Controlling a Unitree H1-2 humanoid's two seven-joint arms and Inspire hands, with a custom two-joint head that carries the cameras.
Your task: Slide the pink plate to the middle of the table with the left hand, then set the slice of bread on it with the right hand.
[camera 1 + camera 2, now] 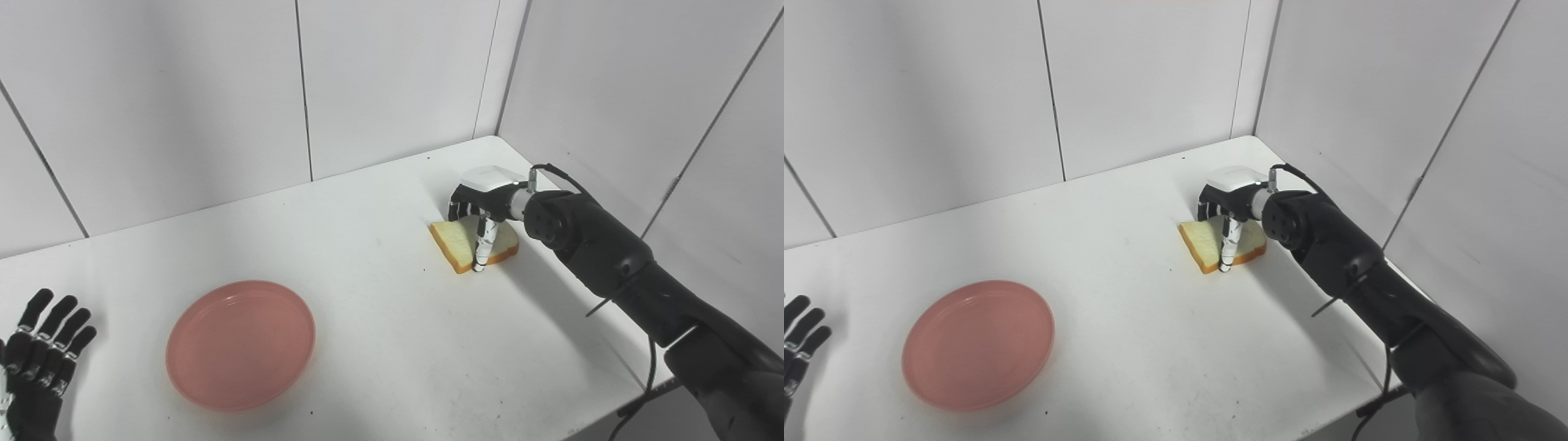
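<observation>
The pink plate (241, 344) lies empty on the white table (392, 288), front and left of centre. The slice of bread (456, 242) lies flat on the table at the back right. My right hand (484, 202) hangs over it, thumb (482, 245) reaching down across the slice to its near edge, the other fingers curled behind its far edge, so the hand grips the slice from both sides. My left hand (40, 355) rests at the front left corner, fingers spread, holding nothing, a hand's width left of the plate.
White panelled walls (184, 104) close off the back and right sides, and the corner stands just behind the bread. The table's right edge (618, 361) runs under my right forearm (612, 257). A cable loops off that arm.
</observation>
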